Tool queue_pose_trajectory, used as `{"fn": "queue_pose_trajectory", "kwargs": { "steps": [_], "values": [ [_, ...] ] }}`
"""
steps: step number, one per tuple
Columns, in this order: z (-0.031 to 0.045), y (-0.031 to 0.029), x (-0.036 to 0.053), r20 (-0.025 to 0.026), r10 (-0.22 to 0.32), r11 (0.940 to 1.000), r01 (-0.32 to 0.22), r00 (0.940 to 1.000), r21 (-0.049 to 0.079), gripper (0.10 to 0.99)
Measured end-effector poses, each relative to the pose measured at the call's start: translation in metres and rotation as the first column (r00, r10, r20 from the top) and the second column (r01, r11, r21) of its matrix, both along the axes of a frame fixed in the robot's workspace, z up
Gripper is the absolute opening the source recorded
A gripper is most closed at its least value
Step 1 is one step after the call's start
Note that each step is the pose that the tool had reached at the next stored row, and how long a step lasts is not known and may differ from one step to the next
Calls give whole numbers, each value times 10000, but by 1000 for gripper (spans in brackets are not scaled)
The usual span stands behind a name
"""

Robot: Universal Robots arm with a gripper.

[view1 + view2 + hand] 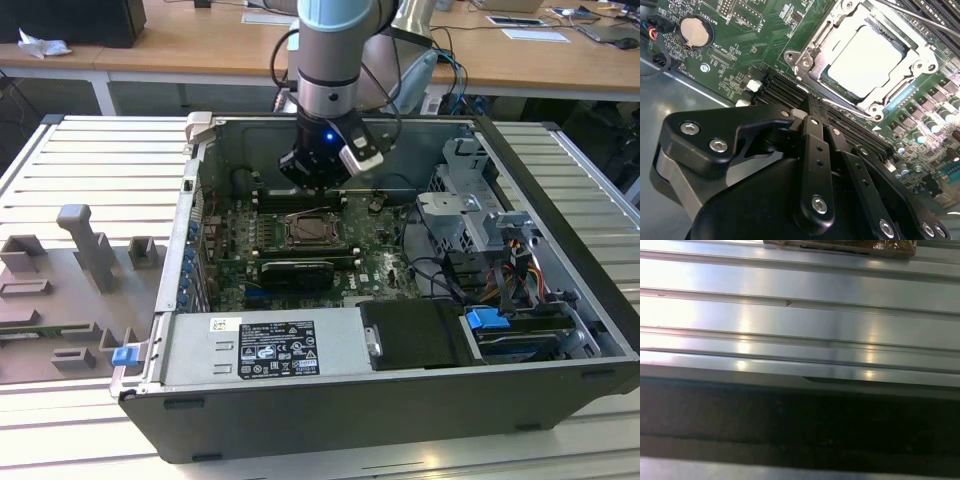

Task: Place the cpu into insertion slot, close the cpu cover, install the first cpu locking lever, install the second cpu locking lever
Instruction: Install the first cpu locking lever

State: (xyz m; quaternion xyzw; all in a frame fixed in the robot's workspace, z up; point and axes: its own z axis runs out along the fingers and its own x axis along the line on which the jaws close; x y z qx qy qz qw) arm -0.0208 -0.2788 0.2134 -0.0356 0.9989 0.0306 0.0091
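- One step of the four appears finished: the cpu (871, 56), a pale square chip, lies flat inside the insertion slot (826, 76) in the second wrist view.
- Over the cpu sits the cpu cover (920, 60), a silvery frame with a central cut-out; it appears lowered around the chip, so the second step looks done as well, though whether it is fully seated cannot be told.
- Thin metal rods run along two sides of the insertion slot; these are likely the locking levers. Whether either is latched cannot be told, so the last two steps are judged unconfirmed.
- The gripper (812, 107) hangs just beside the insertion slot, above the long black memory slots (785, 90), with its dark fingers drawn together and nothing between them.
- In the exterior view the gripper (318, 183) is lowered into the open computer case (560, 300), just behind the insertion slot (316, 230) on the green circuit board (375, 262).
- A round coin battery (694, 31) sits on the circuit board well apart from the insertion slot.
- Ribbed metal table (800, 315) surface appears in the first wrist view.
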Motion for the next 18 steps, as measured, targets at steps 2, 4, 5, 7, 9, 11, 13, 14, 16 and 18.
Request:
{"fn": "queue_pose_trajectory", "kwargs": {
  "steps": [2, 4, 5, 7, 9, 11, 13, 14, 16, 18],
  "values": [
    [-17, -1, 4, 0, -1, 10000, 1, 10000, 0, 106],
    [-36, -2, 7, -1, 0, 10000, 0, 10000, -1, 106],
    [-47, -3, 8, 0, -1, 10000, 1, 10000, -1, 106],
    [-71, -6, 16, 0, -4, 10000, 4, 10000, -1, 106],
    [-84, -8, 23, -1, -7, 10000, 7, 10000, -1, 106],
    [-97, -11, 25, -1, -8, 10000, 8, 10000, 1, 106],
    [-101, -16, 26, 1, -9, 10000, 9, 10000, 1, 106],
    [-101, -18, 26, 0, -9, 10000, 9, 10000, 0, 106],
    [-84, -18, 26, 0, -8, 10000, 8, 10000, -1, 106],
    [-84, -19, 26, 1, -8, 10000, 8, 10000, -2, 106]
  ]
}}
